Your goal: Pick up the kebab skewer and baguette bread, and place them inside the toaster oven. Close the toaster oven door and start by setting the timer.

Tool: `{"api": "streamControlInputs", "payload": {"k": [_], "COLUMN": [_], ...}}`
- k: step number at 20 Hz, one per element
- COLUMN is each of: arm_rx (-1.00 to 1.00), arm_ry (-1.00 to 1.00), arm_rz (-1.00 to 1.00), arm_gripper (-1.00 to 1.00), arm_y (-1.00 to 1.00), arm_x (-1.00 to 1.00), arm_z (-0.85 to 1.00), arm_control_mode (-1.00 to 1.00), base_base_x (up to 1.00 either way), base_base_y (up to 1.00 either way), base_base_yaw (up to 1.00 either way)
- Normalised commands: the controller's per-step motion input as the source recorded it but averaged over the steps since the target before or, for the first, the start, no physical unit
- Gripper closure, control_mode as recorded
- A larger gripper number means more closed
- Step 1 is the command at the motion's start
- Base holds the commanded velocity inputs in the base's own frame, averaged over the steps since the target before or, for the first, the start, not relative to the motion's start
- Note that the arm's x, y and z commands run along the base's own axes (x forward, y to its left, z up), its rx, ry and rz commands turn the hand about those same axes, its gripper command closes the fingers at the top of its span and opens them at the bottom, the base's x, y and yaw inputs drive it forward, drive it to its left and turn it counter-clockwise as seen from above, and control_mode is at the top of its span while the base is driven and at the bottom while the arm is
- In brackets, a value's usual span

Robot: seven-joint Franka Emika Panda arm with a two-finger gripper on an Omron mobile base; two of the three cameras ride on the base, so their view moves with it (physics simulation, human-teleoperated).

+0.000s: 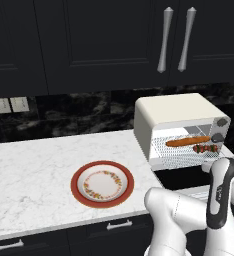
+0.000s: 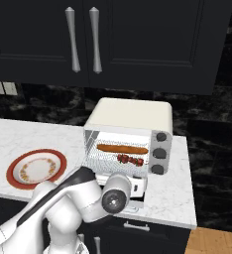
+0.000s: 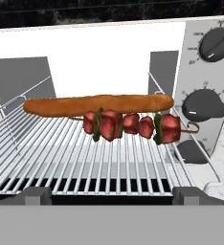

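Hand view: orange-brown baguette bread (image 3: 98,105) behind red-chunked kebab skewer (image 3: 133,125)

From my remote station I look onto a white marble counter (image 1: 34,170), its front edge running over dark lower drawers with silver pulls (image 1: 119,225). Black upper cabinets (image 1: 89,40) hang above, two long silver handles (image 1: 176,39) side by side on their doors. A black veined stone backsplash (image 1: 84,115) runs behind the counter's back edge, with pale wall switches (image 1: 10,105) near its left end. Wood flooring (image 2: 214,242) shows past the counter's right front corner.
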Motion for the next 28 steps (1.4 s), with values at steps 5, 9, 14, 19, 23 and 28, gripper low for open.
{"api": "streamControlInputs", "payload": {"k": [5,9,14,19,23,28], "arm_rx": [0.0,0.0,0.0,0.0,0.0,0.0], "arm_ry": [0.0,0.0,0.0,0.0,0.0,0.0], "arm_rz": [0.02,0.03,0.01,0.0,0.0,0.0], "arm_gripper": [-1.0,-1.0,-1.0,-1.0,-1.0,-1.0], "arm_y": [0.0,0.0,0.0,0.0,0.0,0.0], "arm_x": [0.03,0.0,0.03,0.02,0.0,0.06], "arm_z": [-0.05,-0.09,-0.01,0.0,0.0,-0.01], "arm_control_mode": [-1.0,-1.0,-1.0,-1.0,-1.0,-1.0], "base_base_x": [0.0,0.0,0.0,0.0,0.0,0.0], "base_base_y": [0.0,0.0,0.0,0.0,0.0,0.0], "base_base_yaw": [0.0,0.0,0.0,0.0,0.0,0.0]}}
